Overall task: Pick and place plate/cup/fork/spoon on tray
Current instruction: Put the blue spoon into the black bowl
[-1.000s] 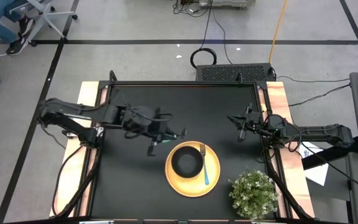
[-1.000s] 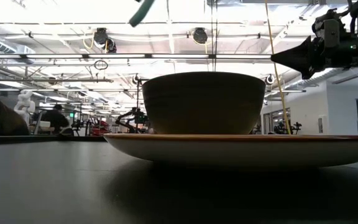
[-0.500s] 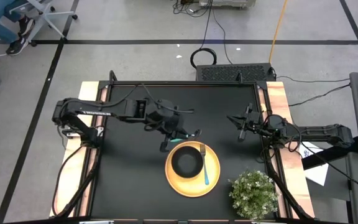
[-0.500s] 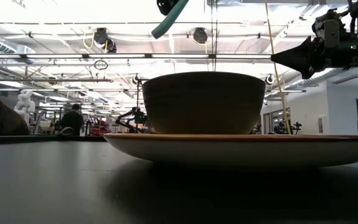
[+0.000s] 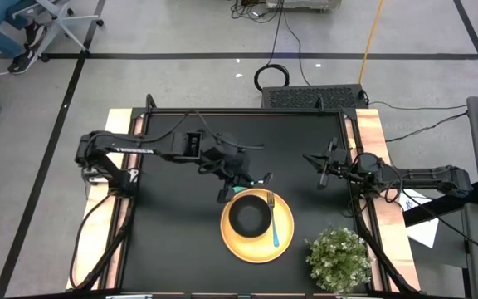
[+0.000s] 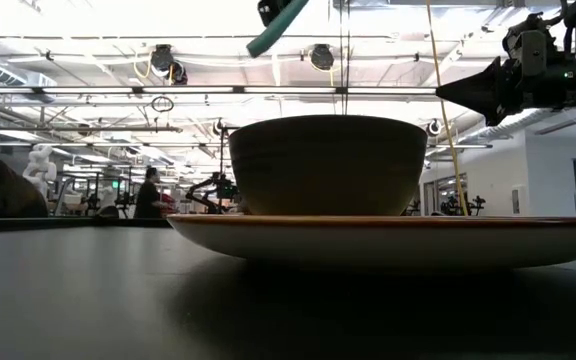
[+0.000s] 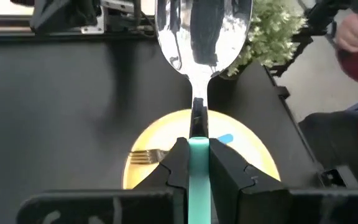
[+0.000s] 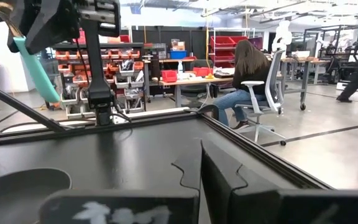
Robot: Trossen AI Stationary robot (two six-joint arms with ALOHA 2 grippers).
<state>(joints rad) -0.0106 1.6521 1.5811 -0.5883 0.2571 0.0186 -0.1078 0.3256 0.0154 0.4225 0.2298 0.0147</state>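
My left gripper hangs just above the far left rim of the yellow tray, shut on the spoon. The spoon's silver head points ahead of the fingers. The dark cup stands upright on the tray's middle. Beside it the fork lies flat on the tray, its tines toward the far side. In the low view the spoon's teal handle slants down above the cup. My right gripper waits shut at the table's right edge. No plate other than the tray is in view. My left gripper pinches the spoon's teal handle between its two fingers, close to where the handle meets the metal neck. The fingers come from the table's left, slanting downward, and lie along the spoon. The spoon is lifted clear, with its head forward over the tray.
A potted plant stands at the near right corner, close to the tray. Bare black tabletop lies left of the tray. Wooden strips border both sides of the table. People show in the room beyond it.
My left gripper has carried the spoon toward the table's right, up to the tray's far left rim, and tipped a little further downward. Most of that travel came in the first half second. The spoon stays in the hold, clear of the table.
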